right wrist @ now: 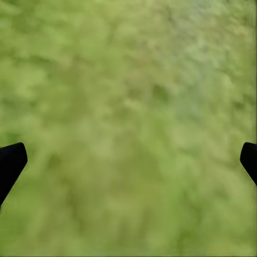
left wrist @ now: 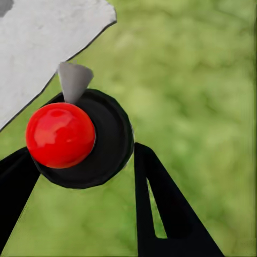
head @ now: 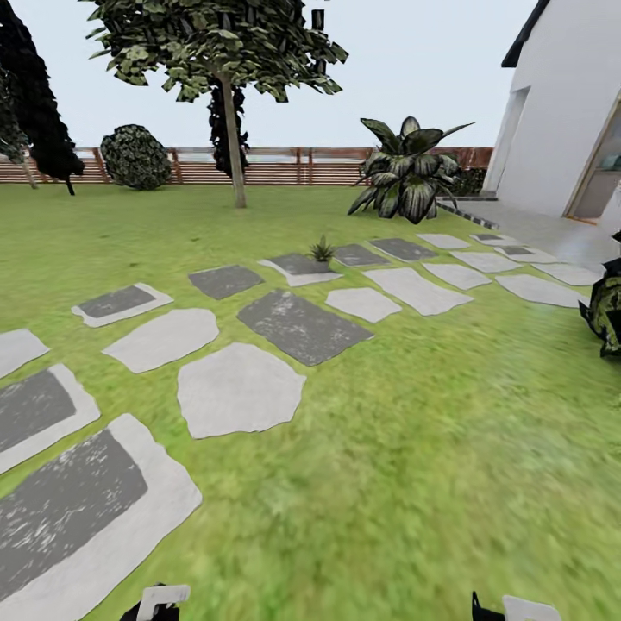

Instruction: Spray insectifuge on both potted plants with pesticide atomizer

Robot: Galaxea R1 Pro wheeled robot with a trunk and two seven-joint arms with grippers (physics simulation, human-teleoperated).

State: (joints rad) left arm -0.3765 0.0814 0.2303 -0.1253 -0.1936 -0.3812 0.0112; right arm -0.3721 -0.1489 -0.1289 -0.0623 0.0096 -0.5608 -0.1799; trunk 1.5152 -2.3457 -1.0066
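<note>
The pesticide atomizer (left wrist: 101,144) is seen from above in the left wrist view: a round black body, a glossy red ball top and a grey nozzle. My left gripper (left wrist: 80,155) is shut on it, one black finger against each side, over lawn at a pale stone's edge. My right gripper (right wrist: 128,160) hangs open above bare grass, its black fingertips (right wrist: 10,160) far apart with nothing between them. At the head view's right edge a low clump of green-yellow leaves (head: 606,312) is cut off; I cannot tell whether it is one of the potted plants.
Grey and white stepping stones (head: 237,388) cross the lawn from near left to far right. A tree (head: 231,142), a round shrub (head: 135,157) and a big dark glossy-leaved plant (head: 408,172) stand before the wooden fence (head: 285,166). A small spiky plant (head: 322,250) sits by a stone. A white house (head: 561,112) is at the right.
</note>
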